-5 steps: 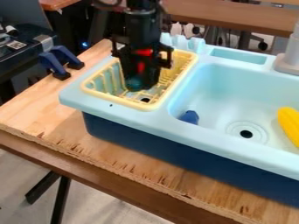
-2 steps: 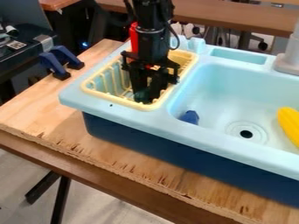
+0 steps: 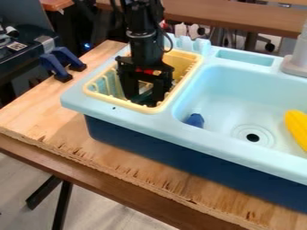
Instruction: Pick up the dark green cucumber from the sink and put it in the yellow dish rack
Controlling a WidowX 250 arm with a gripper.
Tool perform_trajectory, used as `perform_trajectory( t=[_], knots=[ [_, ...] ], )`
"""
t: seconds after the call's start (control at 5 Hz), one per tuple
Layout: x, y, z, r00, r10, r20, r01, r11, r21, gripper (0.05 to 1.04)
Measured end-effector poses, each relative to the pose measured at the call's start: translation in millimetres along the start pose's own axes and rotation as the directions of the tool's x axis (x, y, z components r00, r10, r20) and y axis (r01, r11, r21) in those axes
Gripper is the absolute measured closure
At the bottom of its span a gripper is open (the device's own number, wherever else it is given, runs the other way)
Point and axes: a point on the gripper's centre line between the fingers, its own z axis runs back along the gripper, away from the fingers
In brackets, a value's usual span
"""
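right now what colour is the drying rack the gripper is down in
The rack around the gripper is pale yellow, best seen in the camera view.

Yellow object (image 3: pixel 296 128) and small blue piece (image 3: pixel 195 120) in sink basin (image 3: pixel 249 92); two blue clamps (image 3: pixel 55 67).

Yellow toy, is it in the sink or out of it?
In: the yellow toy lies inside the sink, near the drain.

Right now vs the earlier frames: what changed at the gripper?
Gripper first shifted picture-right and down, then back left, still down in the yellow basket. Its fingers now stand wider apart than in the last frame. Can't tell whether it took or released anything. Unchanged: basket, sink, blue piece and yellow item.
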Motion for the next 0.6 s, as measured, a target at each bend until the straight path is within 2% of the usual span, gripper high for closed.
perform_trajectory(
  t=[0.2, 0.4, 0.6],
  knots=[
    [-5, -4, 26, 0.997, -0.016, 0.08, 0.018, 0.999, -0.028, 0.073],
    [-13, -17, 46, 0.991, -0.05, 0.127, 0.057, 0.997, -0.046, 0.076],
    [-25, -35, 62, 0.989, -0.108, 0.104, 0.111, 0.993, -0.025, 0.076]
  ],
)
